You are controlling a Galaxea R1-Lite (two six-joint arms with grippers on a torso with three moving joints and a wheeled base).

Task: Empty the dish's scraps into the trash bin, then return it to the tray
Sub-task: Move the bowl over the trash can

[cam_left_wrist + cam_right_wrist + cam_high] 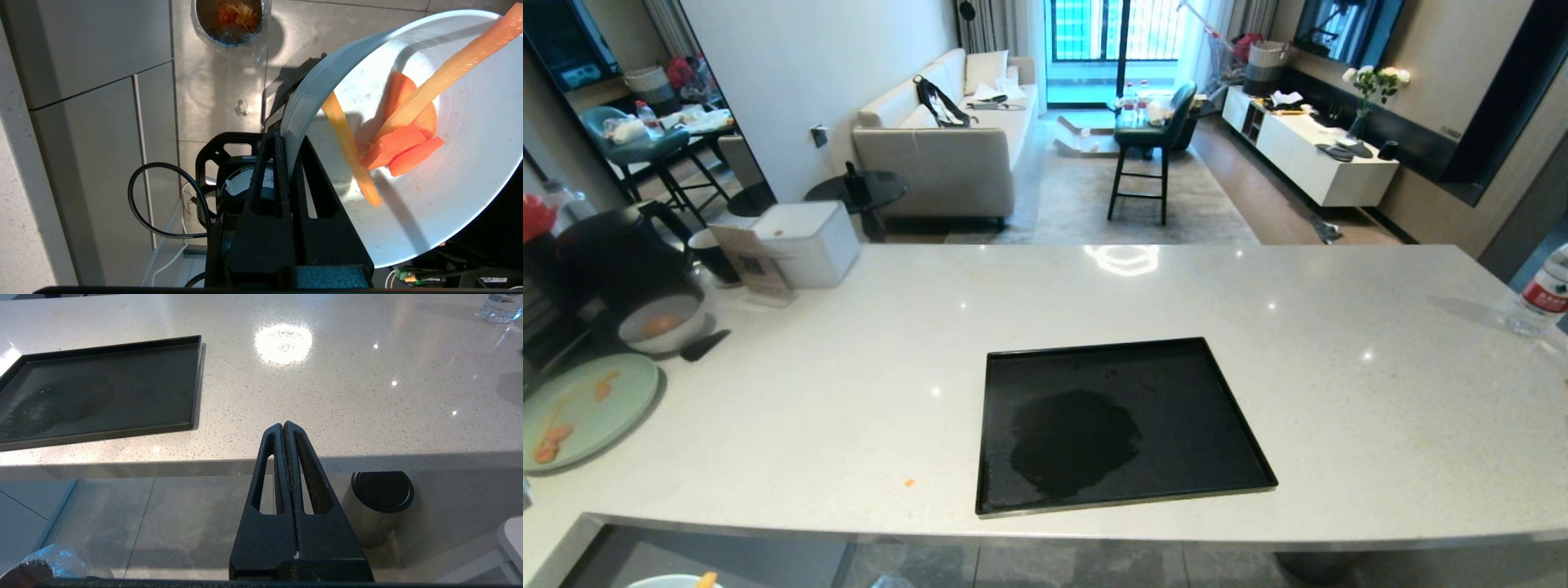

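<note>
The dish (pixel 429 196) is showing glossy ceramic. The tray (pixel 1123 425) is looking smooth and black, the counter (pixel 1094 302) gleaming speckled stone.

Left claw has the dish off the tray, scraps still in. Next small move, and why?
Probably carry the dish over the trash bin before tipping. The left claw is shut on its rim, the scraps lie inside, and the bin sits off to one side, not beneath.
</note>
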